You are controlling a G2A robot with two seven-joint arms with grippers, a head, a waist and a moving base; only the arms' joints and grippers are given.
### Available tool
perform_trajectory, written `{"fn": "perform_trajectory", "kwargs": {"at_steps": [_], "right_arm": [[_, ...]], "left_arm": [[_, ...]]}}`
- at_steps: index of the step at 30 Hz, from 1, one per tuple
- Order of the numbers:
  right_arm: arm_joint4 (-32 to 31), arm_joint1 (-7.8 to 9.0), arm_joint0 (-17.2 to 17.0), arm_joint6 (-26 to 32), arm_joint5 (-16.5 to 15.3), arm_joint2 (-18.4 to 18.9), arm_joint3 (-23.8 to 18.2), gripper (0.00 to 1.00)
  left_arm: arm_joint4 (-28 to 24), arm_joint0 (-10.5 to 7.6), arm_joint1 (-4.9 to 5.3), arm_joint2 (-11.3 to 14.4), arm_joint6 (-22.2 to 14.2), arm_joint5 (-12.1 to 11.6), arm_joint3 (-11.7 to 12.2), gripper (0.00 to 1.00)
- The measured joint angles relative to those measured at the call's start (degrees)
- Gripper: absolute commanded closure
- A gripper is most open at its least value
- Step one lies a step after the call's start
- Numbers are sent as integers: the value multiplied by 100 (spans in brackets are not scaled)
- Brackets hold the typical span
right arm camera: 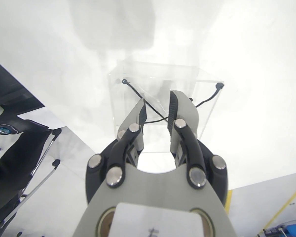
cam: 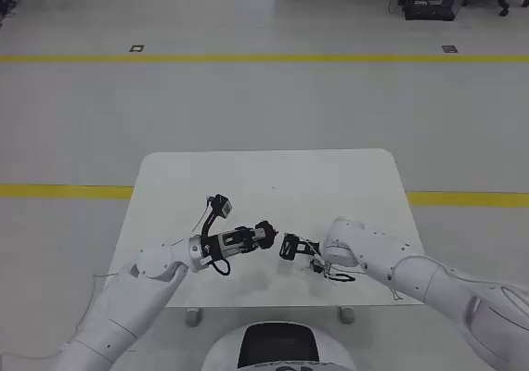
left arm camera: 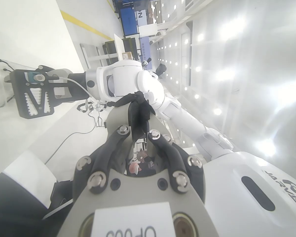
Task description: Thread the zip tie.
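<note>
One white desk (cam: 264, 176), two arms meeting above its near half, tools almost tip to tip. A clear box (right arm camera: 162, 75), strung with black ties (right arm camera: 219, 85) whose straps cross, sits at the tips of the right tool (right arm camera: 157, 97). That tool's fingers are spread, the crossed straps run through the gap, and nothing looks pinched between the pads. The left tool (left arm camera: 138, 110) is shut, with a bulky black lump at its fingertips. How much of it trails behind the fingers cannot be made out.

The threading turns on one line-up. Seen from the left wrist, the clear box and the right tool lie off to the side of the left tool's axis, not ahead of it. The ties are at the box, under the right tool. The right tool, at the ties, looks the one to work them, while the left tool stays still.
</note>
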Motion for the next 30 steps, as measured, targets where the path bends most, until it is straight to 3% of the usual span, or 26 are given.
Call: {"fn": "perform_trajectory", "kwargs": {"at_steps": [15,30], "right_arm": [[-38,44,-31,-69,0,0,-172,74],[122,-37,-22,-125,0,0,42,78]], "left_arm": [[0,0,0,0,0,0,0,100],[0,0,0,0,0,0,0,100]]}}
